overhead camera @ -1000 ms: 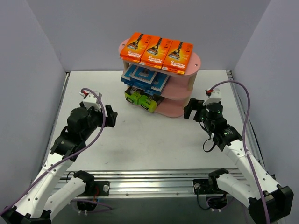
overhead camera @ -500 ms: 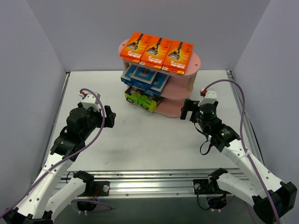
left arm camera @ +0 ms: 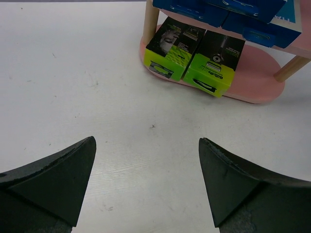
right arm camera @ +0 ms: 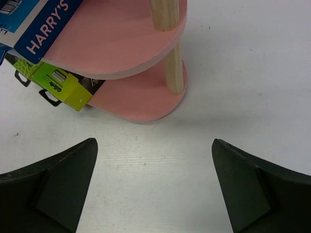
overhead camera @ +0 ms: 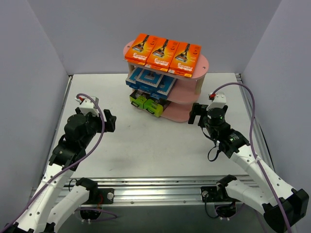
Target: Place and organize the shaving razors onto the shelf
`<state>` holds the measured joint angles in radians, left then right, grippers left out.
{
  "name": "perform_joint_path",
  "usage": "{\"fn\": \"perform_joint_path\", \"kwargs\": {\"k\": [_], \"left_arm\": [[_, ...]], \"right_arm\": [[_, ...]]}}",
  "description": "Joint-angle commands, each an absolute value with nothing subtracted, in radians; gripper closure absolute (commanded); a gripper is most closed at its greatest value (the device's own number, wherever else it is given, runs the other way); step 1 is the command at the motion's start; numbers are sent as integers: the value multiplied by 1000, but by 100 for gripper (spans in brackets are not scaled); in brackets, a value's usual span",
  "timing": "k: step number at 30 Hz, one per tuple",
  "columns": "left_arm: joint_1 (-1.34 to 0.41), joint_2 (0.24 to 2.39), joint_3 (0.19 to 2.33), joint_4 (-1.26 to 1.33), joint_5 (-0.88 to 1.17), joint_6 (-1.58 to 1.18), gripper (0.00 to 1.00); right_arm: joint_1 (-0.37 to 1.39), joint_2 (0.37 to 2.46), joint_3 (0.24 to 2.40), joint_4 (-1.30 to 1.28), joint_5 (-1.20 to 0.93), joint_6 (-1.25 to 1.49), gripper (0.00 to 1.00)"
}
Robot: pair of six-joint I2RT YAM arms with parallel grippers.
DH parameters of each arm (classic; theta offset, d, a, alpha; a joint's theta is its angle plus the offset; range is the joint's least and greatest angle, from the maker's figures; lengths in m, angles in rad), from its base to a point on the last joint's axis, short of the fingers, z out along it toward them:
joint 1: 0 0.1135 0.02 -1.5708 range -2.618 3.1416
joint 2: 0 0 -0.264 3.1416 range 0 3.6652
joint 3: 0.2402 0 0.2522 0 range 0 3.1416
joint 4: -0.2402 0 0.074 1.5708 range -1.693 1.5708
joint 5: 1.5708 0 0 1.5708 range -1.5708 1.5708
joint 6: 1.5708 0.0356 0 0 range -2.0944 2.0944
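Observation:
The pink shelf (overhead camera: 204, 65) stands at the back of the table with shaving razors on all three boards. Three orange packs (overhead camera: 163, 53) lie on top, blue-and-white packs (overhead camera: 151, 80) in the middle, and two black-and-lime packs (overhead camera: 146, 103) on the bottom board. My left gripper (overhead camera: 109, 121) hangs open over bare table left of the shelf, holding nothing. In the left wrist view the black-and-lime packs (left arm camera: 194, 53) lie beyond its jaws. My right gripper (overhead camera: 199, 112) is open and empty, close to the shelf's right end. Beyond its jaws (right arm camera: 154, 141) lies the bottom board (right arm camera: 141, 102).
A pale wooden post (right arm camera: 170, 48) joins the boards just beyond my right gripper. Grey walls close in the table on the left, back and right. An aluminium rail (overhead camera: 155, 187) runs along the near edge between the arm bases.
My left arm has drawn back a little to the left, away from the shelf. My right gripper shifted slightly left toward the shelf, then held still. All packs stayed put.

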<state>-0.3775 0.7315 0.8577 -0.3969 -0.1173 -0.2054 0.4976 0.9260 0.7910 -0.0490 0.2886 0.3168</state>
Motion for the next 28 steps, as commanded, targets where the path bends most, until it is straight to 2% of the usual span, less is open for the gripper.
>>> {"fn": "perform_joint_path", "kwargs": {"k": [1, 28], "left_arm": [[-371, 724, 859, -383, -147, -210, 5], [-370, 726, 861, -391, -176, -210, 6]], "right_arm": [[505, 920, 805, -23, 331, 325, 0], [505, 943, 811, -41, 350, 330, 0]]}}
